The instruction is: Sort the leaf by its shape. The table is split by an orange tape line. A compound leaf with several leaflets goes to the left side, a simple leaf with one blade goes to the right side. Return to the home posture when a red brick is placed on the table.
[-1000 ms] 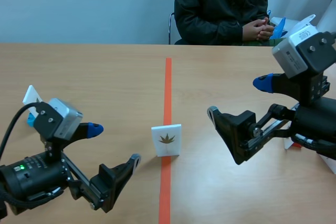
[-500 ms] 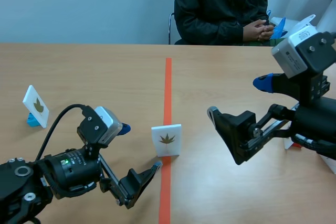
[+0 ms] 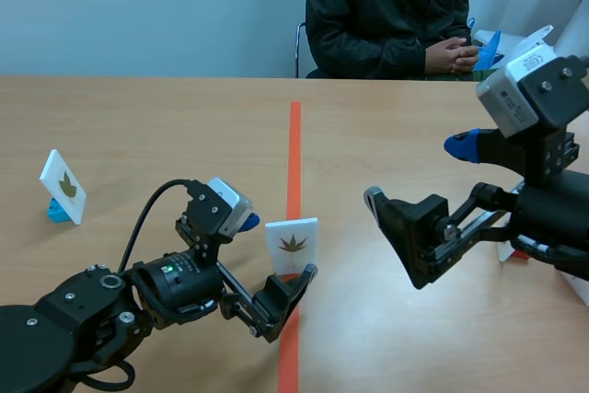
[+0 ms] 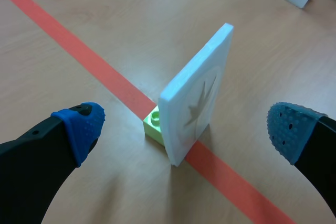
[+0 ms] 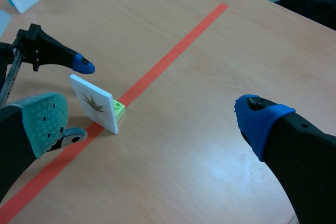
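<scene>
The wooden desk (image 3: 414,126) is split down its middle by the orange tape line (image 3: 294,144), with a person (image 3: 386,6) seated at its far edge. The leaf card (image 3: 293,246) stands on that line on a green brick (image 4: 155,124), unsorted. The left gripper (image 3: 278,248) straddles it, spread wide, not touching. The right gripper (image 3: 416,172) hangs released over the right half. I see no red brick and no legible writing.

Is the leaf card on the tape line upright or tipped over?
Upright: the leaf card stands on edge, a green block at its foot.
</scene>
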Robot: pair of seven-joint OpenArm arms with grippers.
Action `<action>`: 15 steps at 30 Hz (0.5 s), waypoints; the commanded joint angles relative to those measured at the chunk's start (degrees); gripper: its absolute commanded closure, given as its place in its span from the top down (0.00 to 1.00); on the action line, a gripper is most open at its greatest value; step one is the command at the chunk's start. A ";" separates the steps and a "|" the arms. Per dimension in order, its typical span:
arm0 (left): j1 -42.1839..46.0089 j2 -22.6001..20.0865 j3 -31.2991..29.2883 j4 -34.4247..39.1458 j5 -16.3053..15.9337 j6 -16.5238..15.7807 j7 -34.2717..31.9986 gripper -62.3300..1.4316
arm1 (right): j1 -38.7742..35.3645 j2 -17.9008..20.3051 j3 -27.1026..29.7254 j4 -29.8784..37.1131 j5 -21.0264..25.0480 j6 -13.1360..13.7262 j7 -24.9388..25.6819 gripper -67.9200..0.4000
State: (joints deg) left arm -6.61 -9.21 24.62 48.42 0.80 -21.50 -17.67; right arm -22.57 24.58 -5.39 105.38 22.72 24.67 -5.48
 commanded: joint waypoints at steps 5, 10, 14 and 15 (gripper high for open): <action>-2.16 0.92 0.33 -0.15 0.37 0.85 -0.96 1.00 | 0.66 0.50 -0.02 0.74 0.37 -0.24 0.68 1.00; -2.10 0.94 0.48 -0.46 0.35 1.01 -0.94 0.91 | 0.66 0.50 -0.02 0.74 0.39 -1.07 0.68 1.00; -2.12 0.92 0.50 -0.46 0.35 1.01 -0.94 0.74 | 0.66 0.50 -0.02 0.74 -0.04 -1.09 0.68 1.00; -2.12 0.92 0.50 -0.46 0.35 1.01 -0.94 0.71 | 0.66 0.50 -0.02 0.74 -0.04 -1.09 0.68 1.00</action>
State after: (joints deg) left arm -8.40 -8.27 24.99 47.33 1.50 -20.43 -17.69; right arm -22.57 24.58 -5.39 105.38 22.31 23.59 -5.48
